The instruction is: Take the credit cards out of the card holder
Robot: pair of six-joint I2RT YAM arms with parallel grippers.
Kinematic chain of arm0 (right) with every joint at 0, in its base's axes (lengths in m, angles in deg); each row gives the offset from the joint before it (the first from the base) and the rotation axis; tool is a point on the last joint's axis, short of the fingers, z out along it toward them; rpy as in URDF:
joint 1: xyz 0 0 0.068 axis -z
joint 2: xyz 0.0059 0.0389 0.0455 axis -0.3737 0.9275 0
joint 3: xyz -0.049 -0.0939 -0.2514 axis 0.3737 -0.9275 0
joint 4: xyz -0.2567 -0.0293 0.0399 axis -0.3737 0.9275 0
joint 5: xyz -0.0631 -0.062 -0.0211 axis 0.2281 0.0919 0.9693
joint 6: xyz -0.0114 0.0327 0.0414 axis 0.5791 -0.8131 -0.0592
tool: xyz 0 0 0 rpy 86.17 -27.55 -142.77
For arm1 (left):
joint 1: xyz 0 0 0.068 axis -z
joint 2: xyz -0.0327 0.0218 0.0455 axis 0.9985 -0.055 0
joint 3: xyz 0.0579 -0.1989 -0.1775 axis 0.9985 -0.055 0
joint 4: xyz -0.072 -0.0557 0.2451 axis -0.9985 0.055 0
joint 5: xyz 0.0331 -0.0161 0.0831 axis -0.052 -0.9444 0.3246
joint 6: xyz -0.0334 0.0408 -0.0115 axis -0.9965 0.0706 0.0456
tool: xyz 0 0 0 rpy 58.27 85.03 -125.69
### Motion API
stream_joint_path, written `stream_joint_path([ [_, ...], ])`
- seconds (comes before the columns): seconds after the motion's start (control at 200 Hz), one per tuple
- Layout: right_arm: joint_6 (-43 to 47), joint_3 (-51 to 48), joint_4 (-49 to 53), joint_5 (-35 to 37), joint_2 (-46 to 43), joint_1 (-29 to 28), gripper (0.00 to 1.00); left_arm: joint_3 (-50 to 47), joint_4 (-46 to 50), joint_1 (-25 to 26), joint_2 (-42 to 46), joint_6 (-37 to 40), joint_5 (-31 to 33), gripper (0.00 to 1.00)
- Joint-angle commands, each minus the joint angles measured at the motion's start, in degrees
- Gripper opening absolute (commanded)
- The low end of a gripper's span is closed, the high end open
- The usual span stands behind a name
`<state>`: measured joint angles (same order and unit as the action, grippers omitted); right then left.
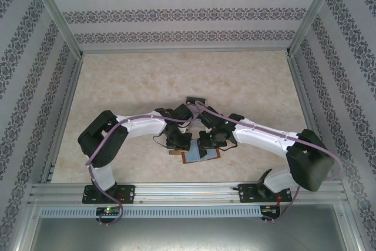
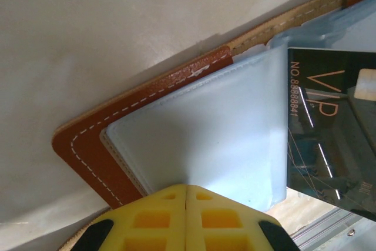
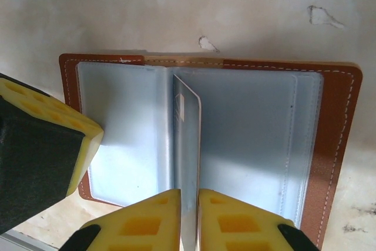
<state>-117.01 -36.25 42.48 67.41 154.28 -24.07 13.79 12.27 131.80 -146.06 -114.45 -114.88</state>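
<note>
1. The small reddish-brown leather card holder [image 1: 195, 156] is lying open on the beige marbled tabletop [image 1: 147, 80]. Its blue-grey inner face is turned up. It is sitting near the front edge, between the two arm bases.
2. The left gripper [image 2: 187, 191] is holding its yellow fingers pressed together with nothing between them. The tips are bearing down on the pale inner sleeve on the left arm's side, close to that sleeve's near edge.
3. The right gripper [image 3: 189, 198] is hanging over the holder's fold. Its yellow fingers are standing narrowly apart, one on each side of the card. Whether the pads are actually pinching it cannot be told.
4. The thin pale grey credit card [image 3: 187, 139] is standing on edge and slightly tilted. It is rising from the fold between the two sleeves up into the right gripper's gap.
5. In the left wrist view the card is showing a dark face printed "VIP" above a number, beside the sleeve under the left fingertips.
6. The sleeve on the right arm's side is lying flat, framed by white-stitched leather.
</note>
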Motion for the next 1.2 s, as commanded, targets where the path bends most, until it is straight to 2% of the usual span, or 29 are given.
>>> stream_joint_path([
  [0.0,-1.1,0.0,0.2,-0.7,-0.6,-0.7,0.15,-0.6,5.1,0.6,-0.7,1.2,3.3,0.08],
  [0.275,-0.6,0.5,1.2,0.2,-1.3,-0.7,0.08,-0.4,5.2,0.6,0.7,1.1,3.7,0.09],
  [0.545,0.8,1.8,4.3,2.5,-4.3,0.1,0.07,0.9,8.3,0.4,2.1,2.6,7.8,0.09],
  [0.804,5.4,2.5,6.5,2.1,-7.6,3.3,0.07,3.1,9.9,0.2,1.2,4.0,8.4,0.09],
  [0.949,14.5,4.1,8.6,0.7,-7.6,4.5,0.08,4.3,10.5,0.1,2.2,4.4,8.9,0.12],
  [1.089,26.6,5.1,9.9,0.9,-7.6,5.2,0.06,3.9,10.2,-0.3,3.6,4.2,9.7,0.14],
  [1.194,38.0,5.9,10.5,-1.6,-7.6,6.3,0.05,3.1,9.5,-0.6,4.5,3.7,10.2,0.14],
])
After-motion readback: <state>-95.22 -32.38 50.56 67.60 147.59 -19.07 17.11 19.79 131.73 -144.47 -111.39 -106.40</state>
